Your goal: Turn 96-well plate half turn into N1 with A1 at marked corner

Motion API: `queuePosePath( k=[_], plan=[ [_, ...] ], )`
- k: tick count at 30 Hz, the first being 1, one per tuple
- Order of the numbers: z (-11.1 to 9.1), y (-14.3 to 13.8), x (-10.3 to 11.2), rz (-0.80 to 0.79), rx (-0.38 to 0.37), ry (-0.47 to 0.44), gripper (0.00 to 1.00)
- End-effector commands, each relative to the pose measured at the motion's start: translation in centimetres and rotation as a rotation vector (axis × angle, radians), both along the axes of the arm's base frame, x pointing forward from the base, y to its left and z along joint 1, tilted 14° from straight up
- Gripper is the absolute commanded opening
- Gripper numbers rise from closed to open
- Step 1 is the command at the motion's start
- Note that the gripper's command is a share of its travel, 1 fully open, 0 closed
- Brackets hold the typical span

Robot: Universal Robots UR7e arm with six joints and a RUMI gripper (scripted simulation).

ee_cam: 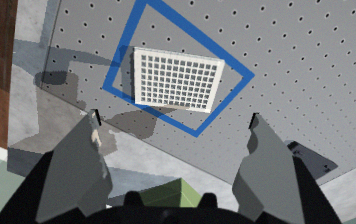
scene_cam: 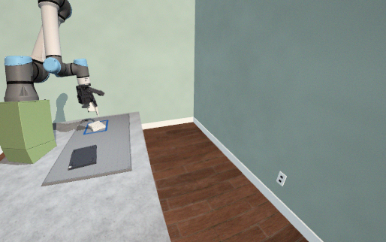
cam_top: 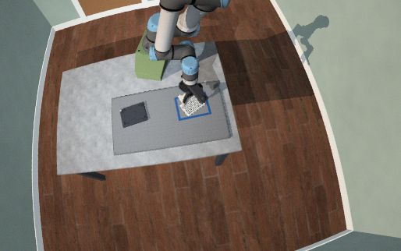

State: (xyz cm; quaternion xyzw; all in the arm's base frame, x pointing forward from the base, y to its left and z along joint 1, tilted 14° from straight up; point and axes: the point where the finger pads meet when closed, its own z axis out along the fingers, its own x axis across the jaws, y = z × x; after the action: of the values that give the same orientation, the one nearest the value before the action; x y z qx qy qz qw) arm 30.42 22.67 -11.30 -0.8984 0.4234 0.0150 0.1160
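Note:
The white 96-well plate (cam_top: 193,105) (scene_cam: 98,126) (ee_cam: 177,80) lies flat on the grey perforated board (cam_top: 164,132) (scene_cam: 116,150) (ee_cam: 300,60). It sits inside a blue marked rectangle (cam_top: 195,116) (scene_cam: 94,132) (ee_cam: 210,46), turned a little askew to the rectangle's sides. My gripper (cam_top: 193,97) (scene_cam: 94,105) (ee_cam: 175,112) hangs a short way above the plate, fingers wide open and empty. The dark square plate nest (cam_top: 134,114) (scene_cam: 82,157) (ee_cam: 312,160) lies apart on the board's other half, with nothing in it. I cannot make out the plate's cut corner.
The board lies on a grey table (cam_top: 86,97) (scene_cam: 94,210). The arm's green pedestal (cam_top: 148,68) (scene_cam: 22,128) stands at the table's back edge, close behind the blue rectangle. Wooden floor surrounds the table.

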Motion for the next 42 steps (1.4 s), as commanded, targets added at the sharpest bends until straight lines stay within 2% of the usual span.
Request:
queuePosePath(
  k=[1, 17, 19, 34, 36, 42],
  plan=[
    [-0.03, -0.07, 0.14, 0.182, -0.004, -0.039, 1.00],
    [0.00, -0.06, 0.23, 0.668, -0.039, -0.153, 1.00],
    [0.00, -0.06, 0.23, 0.668, -0.039, -0.153, 1.00],
    [0.01, -0.06, 0.24, 1.154, -0.076, -0.266, 1.00],
    [0.01, -0.06, 0.24, 1.154, -0.076, -0.266, 1.00],
    [0.02, -0.06, 0.24, 1.348, -0.090, -0.312, 1.00]
  ],
)
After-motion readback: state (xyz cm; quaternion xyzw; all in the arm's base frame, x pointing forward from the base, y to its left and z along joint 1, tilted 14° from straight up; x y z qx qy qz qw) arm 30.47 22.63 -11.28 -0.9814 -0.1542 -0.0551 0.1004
